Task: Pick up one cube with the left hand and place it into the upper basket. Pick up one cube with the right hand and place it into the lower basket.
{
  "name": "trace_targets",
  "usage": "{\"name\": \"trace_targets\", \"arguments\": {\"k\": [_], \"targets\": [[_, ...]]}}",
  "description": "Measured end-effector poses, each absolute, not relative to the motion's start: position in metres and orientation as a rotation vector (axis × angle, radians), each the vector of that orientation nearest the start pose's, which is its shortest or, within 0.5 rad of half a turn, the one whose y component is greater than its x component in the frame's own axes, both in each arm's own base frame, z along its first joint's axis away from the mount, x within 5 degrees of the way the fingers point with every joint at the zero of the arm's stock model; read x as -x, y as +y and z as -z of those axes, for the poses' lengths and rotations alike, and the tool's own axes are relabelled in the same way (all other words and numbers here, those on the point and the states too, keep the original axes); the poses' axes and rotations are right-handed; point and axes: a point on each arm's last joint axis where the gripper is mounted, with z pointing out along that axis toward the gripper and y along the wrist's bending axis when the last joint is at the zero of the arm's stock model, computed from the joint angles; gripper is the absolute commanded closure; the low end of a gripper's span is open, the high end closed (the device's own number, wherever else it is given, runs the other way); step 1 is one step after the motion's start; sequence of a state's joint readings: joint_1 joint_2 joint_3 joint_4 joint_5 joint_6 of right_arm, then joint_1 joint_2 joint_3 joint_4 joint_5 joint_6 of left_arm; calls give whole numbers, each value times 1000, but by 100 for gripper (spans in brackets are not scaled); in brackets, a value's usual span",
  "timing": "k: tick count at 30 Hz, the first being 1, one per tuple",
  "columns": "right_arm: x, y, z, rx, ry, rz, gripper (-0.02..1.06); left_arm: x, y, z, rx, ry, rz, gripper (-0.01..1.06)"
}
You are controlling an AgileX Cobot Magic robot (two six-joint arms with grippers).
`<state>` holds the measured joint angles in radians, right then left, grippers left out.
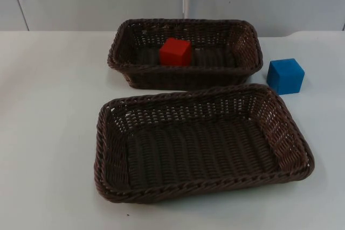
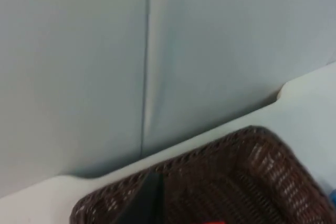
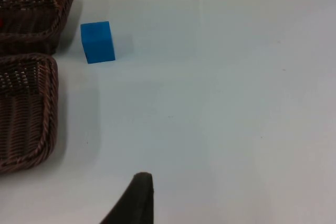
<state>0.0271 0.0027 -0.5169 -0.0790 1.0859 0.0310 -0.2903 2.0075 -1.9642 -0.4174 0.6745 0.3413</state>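
Looking along the right gripper (image 3: 137,203), I see one black fingertip over bare white table (image 3: 220,87), and I cannot tell whether that gripper is open or closed. The blue cube (image 3: 97,42) lies well ahead of it on the table, resting flat and untouched, just beside the end wall of the upper basket (image 3: 37,9) and near the corner of the lower basket (image 3: 26,114). From the top view the blue cube (image 1: 285,76) stands outside both baskets, close to the right end of the upper basket (image 1: 121,57) and just behind the far right corner of the lower basket (image 1: 108,154). It is a plain, solid blue block with sharp edges. The left gripper (image 2: 144,203) shows as a dark fingertip above the rim of the upper basket (image 2: 252,150), facing the grey partition wall (image 2: 79,66); I cannot tell its state either. The red cube (image 1: 175,51) sits inside the upper basket, near the middle of its floor. Both baskets are dark brown wicker, set one behind the other and almost touching.
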Motion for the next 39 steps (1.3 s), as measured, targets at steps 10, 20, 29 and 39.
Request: {"name": "trace_targets", "arguments": {"k": [10, 20, 29, 39], "targets": [[7, -7, -280, -10, 2053, 59, -1, -413, -139, -354, -431, 2120, 399, 8], [7, -7, -280, -10, 2053, 59, -1, -359, -121, -373, -393, 2056, 373, 8], [7, -7, -280, -11, 2053, 58, -1, -318, -107, -384, -391, 2017, 353, 8], [7, -7, -280, -11, 2053, 58, -1, -268, -93, -388, -385, 1989, 352, 8]]}}
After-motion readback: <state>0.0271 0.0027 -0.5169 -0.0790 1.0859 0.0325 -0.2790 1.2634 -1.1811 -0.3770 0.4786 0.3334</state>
